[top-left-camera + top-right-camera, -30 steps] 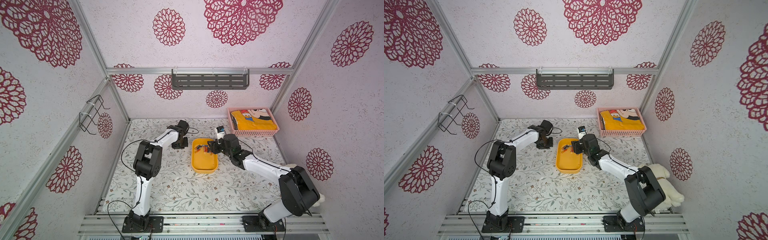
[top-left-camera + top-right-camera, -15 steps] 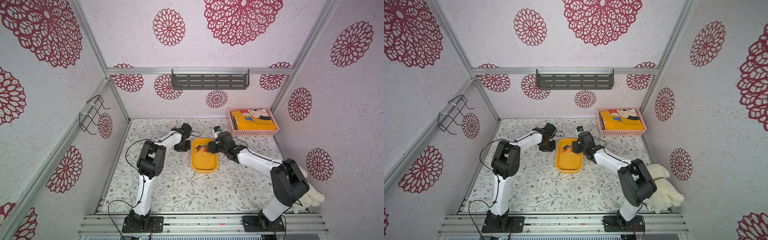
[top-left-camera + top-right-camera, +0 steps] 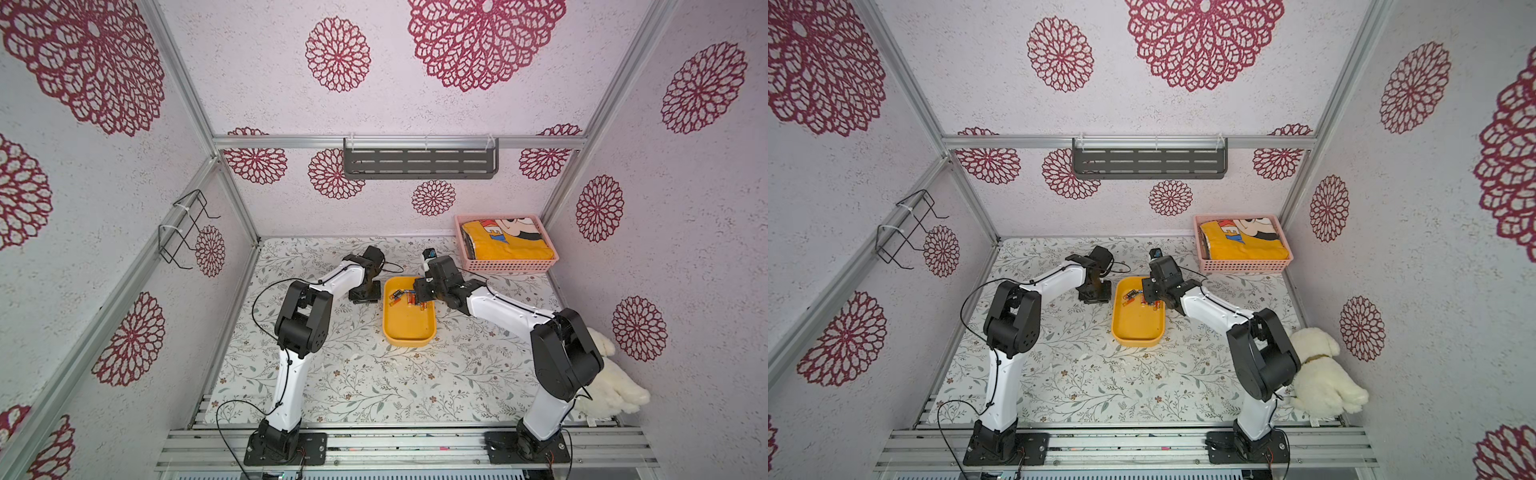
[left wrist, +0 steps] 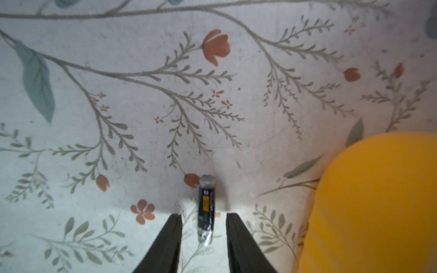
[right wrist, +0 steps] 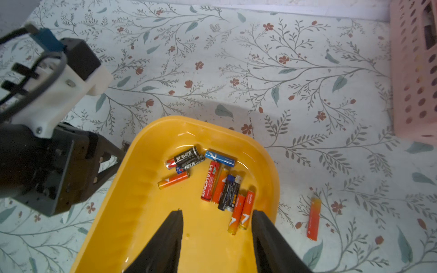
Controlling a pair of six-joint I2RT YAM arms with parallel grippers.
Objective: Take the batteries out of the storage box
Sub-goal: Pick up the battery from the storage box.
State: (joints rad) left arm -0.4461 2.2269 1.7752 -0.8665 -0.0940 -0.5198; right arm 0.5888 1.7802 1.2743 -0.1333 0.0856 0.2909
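Toward the far edge of the table [image 3: 374,386], the storage box [image 3: 409,328] holds most batteries [image 5: 220,184] beneath the right gripper [image 5: 216,211], jaws apart and empty. Just left of the box, the left gripper [image 4: 203,214] stands parted astride a black battery [image 4: 206,201] on the table, hidden in both top views. An orange battery [image 5: 314,218] lies outside, right.

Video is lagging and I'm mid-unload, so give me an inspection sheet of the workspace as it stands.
Surface: floral mat, flat.
Job's things: yellow box holds roughly ten batteries at its back end; a black battery and an orange battery lie on the mat outside it.
Clutter: pink basket with yellow cloth; white plush toy at the mat's edge.
Grippers: left gripper open, straddling the black battery without touching; right gripper open over the box, empty.
Cables: black cable loops off the left arm, clear of the box.
Surroundings: grey shelf and wire rack on the walls.
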